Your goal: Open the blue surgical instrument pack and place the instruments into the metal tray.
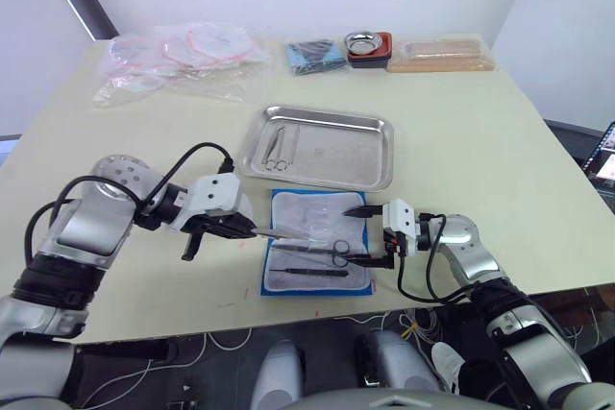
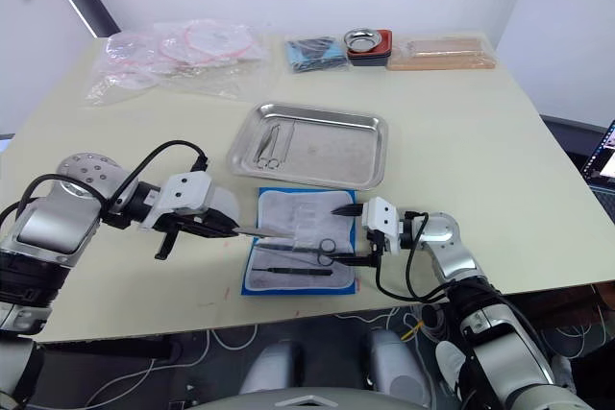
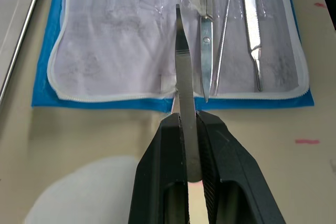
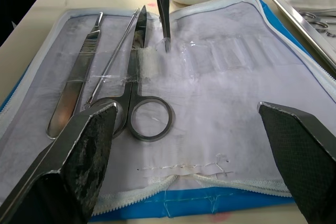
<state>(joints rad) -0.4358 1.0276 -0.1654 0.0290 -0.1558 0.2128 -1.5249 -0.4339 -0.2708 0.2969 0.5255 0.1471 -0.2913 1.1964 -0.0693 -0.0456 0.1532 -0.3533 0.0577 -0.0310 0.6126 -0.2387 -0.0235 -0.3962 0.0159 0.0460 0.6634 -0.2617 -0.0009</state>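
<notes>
Blue surgical instrument pack lies unfolded before the metal tray
Left gripper pinches tweezers; right gripper spread wide above scissors

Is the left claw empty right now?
No, the left claw is shut on a slender flat silvery metal instrument above the opened bright-blue fabric pack.

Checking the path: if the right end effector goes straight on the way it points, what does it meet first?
Probably the scissors on the open pack: their rings lie just ahead of the open right end effector. Beyond them hangs the tool held by the left end effector. Depth is uncertain.
</notes>
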